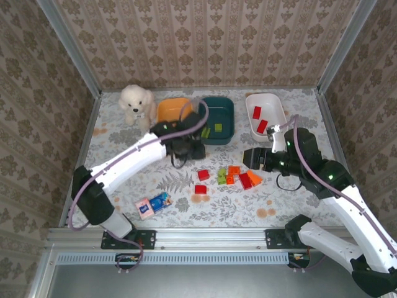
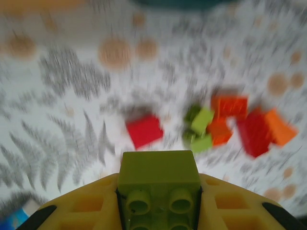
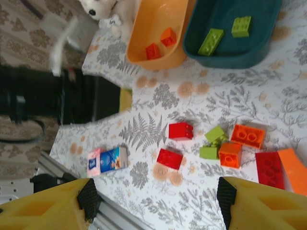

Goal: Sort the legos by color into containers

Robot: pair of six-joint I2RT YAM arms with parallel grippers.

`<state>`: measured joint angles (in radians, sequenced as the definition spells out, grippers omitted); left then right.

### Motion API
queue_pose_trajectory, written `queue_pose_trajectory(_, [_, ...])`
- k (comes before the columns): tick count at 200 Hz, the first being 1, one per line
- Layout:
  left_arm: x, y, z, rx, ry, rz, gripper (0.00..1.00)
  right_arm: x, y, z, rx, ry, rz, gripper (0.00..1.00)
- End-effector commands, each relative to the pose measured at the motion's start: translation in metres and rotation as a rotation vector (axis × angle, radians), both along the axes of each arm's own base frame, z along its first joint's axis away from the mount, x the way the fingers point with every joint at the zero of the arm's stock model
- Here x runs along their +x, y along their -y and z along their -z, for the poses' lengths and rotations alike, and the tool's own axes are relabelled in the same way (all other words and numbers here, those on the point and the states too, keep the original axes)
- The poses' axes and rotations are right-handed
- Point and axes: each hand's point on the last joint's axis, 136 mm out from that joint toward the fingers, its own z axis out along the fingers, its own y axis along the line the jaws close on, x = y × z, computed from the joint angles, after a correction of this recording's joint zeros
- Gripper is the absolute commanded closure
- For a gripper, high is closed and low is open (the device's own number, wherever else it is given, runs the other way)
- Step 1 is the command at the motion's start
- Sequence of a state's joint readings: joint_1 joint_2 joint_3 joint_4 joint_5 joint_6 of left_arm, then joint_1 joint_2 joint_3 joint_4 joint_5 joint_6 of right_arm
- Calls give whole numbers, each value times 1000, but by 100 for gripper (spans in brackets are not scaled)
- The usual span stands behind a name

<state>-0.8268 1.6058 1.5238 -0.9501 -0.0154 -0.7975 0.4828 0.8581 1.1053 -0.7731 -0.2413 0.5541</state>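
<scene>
- Between my left fingers (image 2: 76,211), a lime green lego (image 2: 158,167) is pinched tight, its studs showing to the wrist camera in a blurred view
- My left gripper (image 2: 159,187) hangs above the fern-patterned table (image 1: 298,198), just in front of the orange tub (image 3: 153,19) and the dark teal tub (image 3: 225,14), the arm reaching in from the left
- Loose legos (image 3: 230,155) lie clustered mid-table: two red ones (image 3: 181,130) slightly apart on the left, then two lime, two orange, a larger red and an orange at the right end
- Behind the cluster, the orange tub holds two orange bricks (image 3: 168,36); the dark teal tub, just beside it, holds two lime bricks (image 3: 211,41)
- To the right of those, the white tub (image 1: 273,102) holds two red bricks (image 1: 257,112)
- My right gripper (image 3: 157,199) hovers near the cluster's right end, its fingers (image 3: 264,206) spread wide with nothing between them
- At the far left a white plush dog (image 1: 137,103) sits beside the orange tub, and a pink-and-blue packet (image 1: 154,204) lies flat near the table's front edge
</scene>
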Motion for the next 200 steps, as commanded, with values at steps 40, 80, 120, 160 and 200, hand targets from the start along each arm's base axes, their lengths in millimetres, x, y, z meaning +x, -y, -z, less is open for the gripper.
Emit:
queue_pose_trajectory(40, [147,44,0,-27,119,116,70,49,5,-14,-18,11,123,30])
queue_pose_trajectory(80, [211,71,26,-56,185,117,70,56,11,-12,-14,-2,158,30])
queue_pose_trajectory(120, [243,84,70,-107,188,78,70,56,17,-1,-13,-34,183,30])
queue_pose_trajectory(160, [245,87,110,-105,128,53,68,56,21,5,-19,-57,195,30])
queue_pose_trajectory(200, [241,86,126,-115,64,15,59,55,22,10,-18,-76,195,30])
